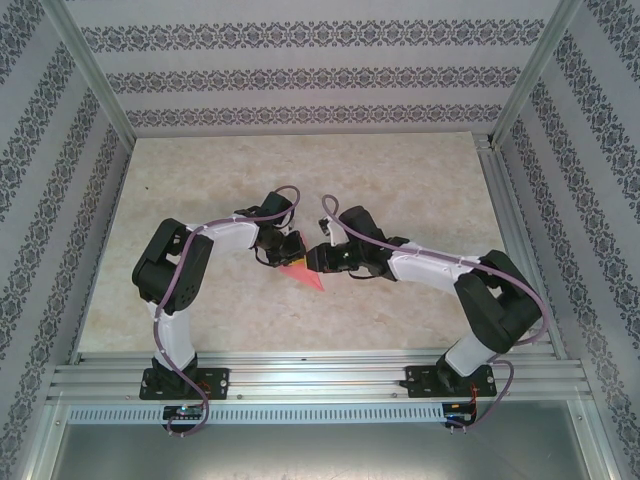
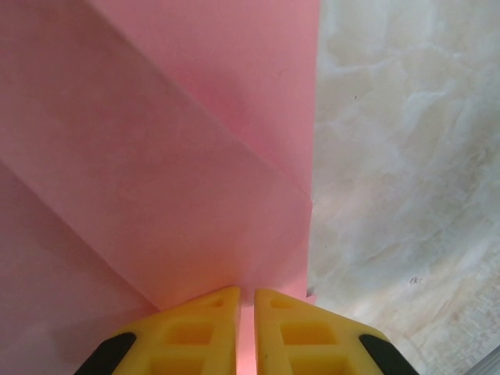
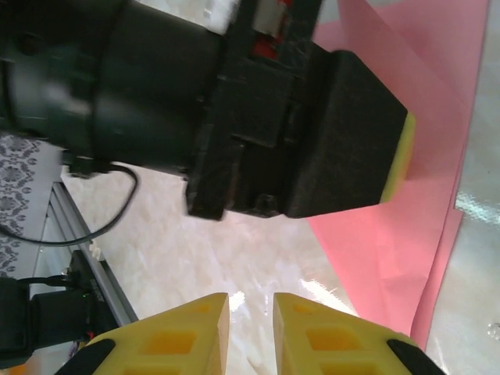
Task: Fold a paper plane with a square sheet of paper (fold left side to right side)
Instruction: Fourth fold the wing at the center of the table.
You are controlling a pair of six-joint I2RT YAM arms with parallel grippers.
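Pink paper sheet (image 2: 172,156) looks thin, limp; take by edge; left gripper (image 2: 246,295) is over it, not pinching; right gripper (image 3: 250,301) slightly parted, empty.

I noted the sheet of paper (image 2: 156,156) pink-red, the claw fingers (image 2: 199,336) yellow, the bench (image 2: 391,156) cream-marbled, walls (image 1: 300,80) grey-floral banded.

pink paper (image 2: 156,156) cut off left and top
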